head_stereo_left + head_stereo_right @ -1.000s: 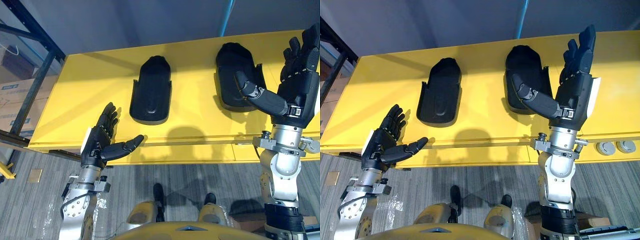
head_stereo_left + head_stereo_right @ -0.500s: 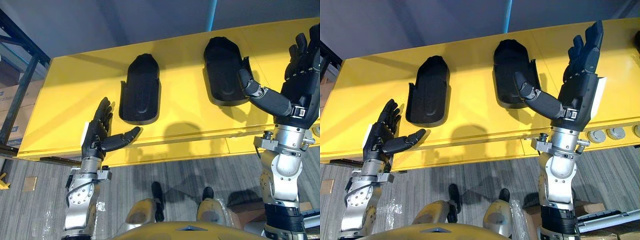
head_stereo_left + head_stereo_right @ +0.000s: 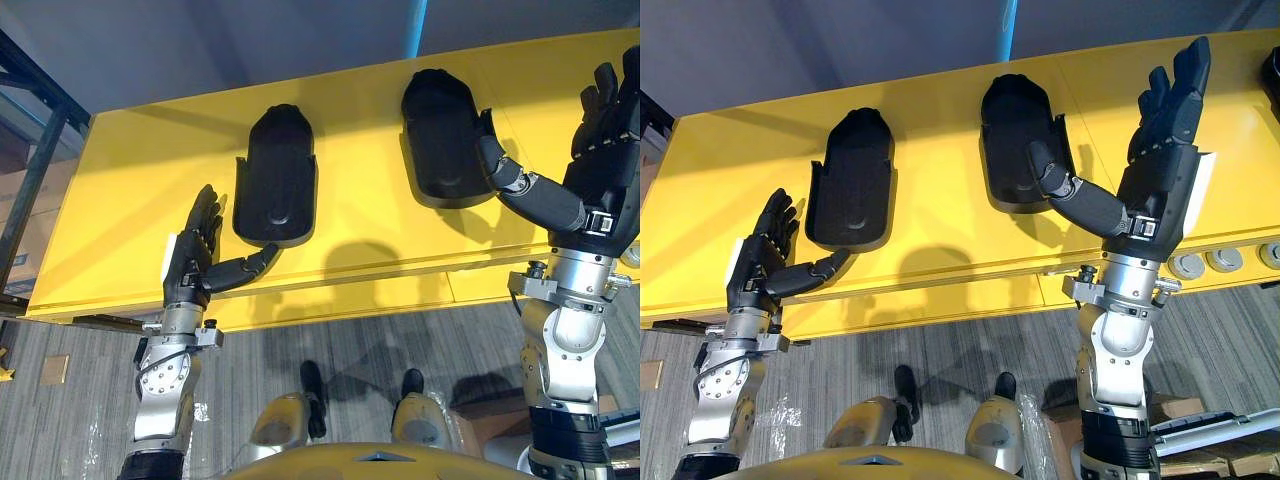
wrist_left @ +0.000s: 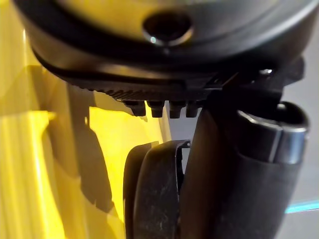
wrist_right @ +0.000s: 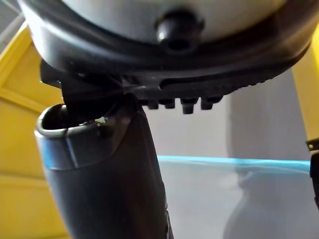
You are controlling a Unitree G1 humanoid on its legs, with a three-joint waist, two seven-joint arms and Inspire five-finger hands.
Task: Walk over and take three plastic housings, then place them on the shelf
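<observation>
The yellow table (image 3: 380, 230) bears two black plastic housings side by side, the left housing (image 3: 274, 175) and the right housing (image 3: 440, 135), neither lifted, so the step in hand looks like the reach to take them. Above the table's near edge the left hand (image 3: 186, 270) is spread, thumb tip just beside the left housing, and the right hand (image 3: 1160, 190) is spread too, thumb by the right housing. Next, each hand likely must close round a housing's wall.
</observation>
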